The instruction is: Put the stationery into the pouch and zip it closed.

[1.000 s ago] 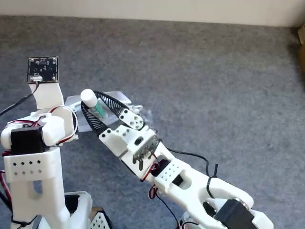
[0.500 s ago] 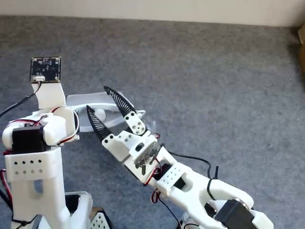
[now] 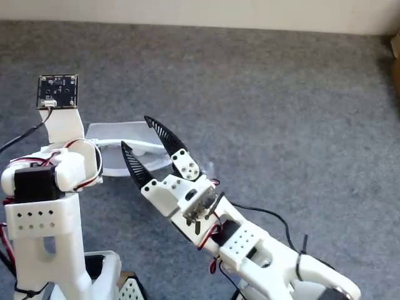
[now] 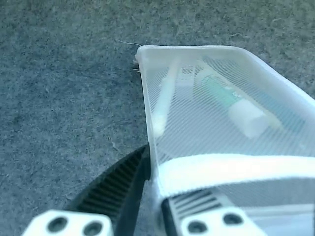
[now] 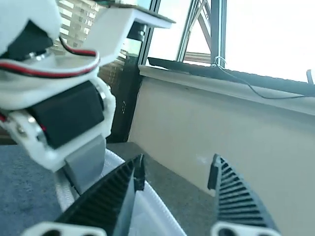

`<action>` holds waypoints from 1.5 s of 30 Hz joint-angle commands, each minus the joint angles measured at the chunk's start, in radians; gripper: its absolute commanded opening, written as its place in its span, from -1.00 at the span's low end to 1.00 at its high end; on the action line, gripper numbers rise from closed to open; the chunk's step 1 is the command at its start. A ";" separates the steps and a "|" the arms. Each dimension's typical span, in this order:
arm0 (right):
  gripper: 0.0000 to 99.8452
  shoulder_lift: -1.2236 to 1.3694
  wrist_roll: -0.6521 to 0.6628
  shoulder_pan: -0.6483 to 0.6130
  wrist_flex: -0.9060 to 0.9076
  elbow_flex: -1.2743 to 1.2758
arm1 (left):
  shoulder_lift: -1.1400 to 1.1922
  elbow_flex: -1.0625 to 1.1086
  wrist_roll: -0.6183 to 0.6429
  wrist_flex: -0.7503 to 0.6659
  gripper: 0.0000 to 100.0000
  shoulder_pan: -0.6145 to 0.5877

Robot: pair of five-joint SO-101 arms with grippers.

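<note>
the left arm [image 3: 44, 212] stands upright at the near left of the grey carpet-like surface [image 3: 300, 94]. the right arm [image 3: 250, 244] extends from the near right, diagonally toward the left arm.

right gripper [image 3: 134, 131]: jaws are spread wide and hold nothing. its two black ribbed fingers [image 3: 133, 166] sit over the near-right part of the pouch [image 3: 115, 134]. contact with the pouch cannot be determined. the right wrist view shows the same wide gap between the fingers [image 5: 113, 196], with the left arm's black servo housing [image 5: 64, 115] close beside them.

left gripper [image 4: 155, 177]: jaws are pressed onto the white edge band [image 4: 231, 169] of the pouch and pinch the pouch there.

the pouch is translucent mesh. it is held up off the surface just to the right of the left arm's wrist, below the raised camera board [image 3: 57, 92].

contents visible through the mesh in the left wrist view:
- a thin white stick [image 4: 165, 96], lying along one side edge of the pouch.
- a green stick with a white cap [image 4: 231, 105], beside the white stick, with its cap end toward the left gripper.

beyond the pouch, the grey surface runs to a pale wall edge [image 3: 250, 15].
</note>
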 commanded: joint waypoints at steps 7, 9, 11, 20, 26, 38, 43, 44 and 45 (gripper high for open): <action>-0.62 -0.387 0.006 -0.010 0.727 -0.147 | -0.005 -0.016 -0.005 -0.002 -0.99 0.018; -0.62 -0.420 0.006 -0.010 0.877 -0.208 | -0.005 -0.016 -0.003 0.000 -0.99 0.018; -0.62 -0.432 0.006 -0.010 1.012 -0.262 | -0.005 -0.016 -0.003 0.000 -0.99 0.018; -0.62 -0.440 0.006 -0.001 1.449 -0.417 | -0.005 0.001 -0.003 -0.005 -0.99 0.018; -0.62 -0.526 0.006 0.076 1.604 -0.427 | -0.005 0.004 -0.005 -0.005 -0.99 0.018; -0.62 -0.842 -0.064 0.168 1.529 -0.130 | -0.004 0.005 -0.003 -0.005 -0.99 0.018; -0.62 -0.846 -0.064 0.168 1.256 0.104 | 0.001 0.005 -0.003 -0.005 -0.99 0.018; -0.62 -0.846 -0.064 0.168 1.213 0.139 | 0.001 0.005 -0.003 -0.005 -0.99 0.018; -0.62 -0.845 -0.064 0.168 1.175 0.166 | 0.001 0.005 -0.003 -0.005 -0.99 0.018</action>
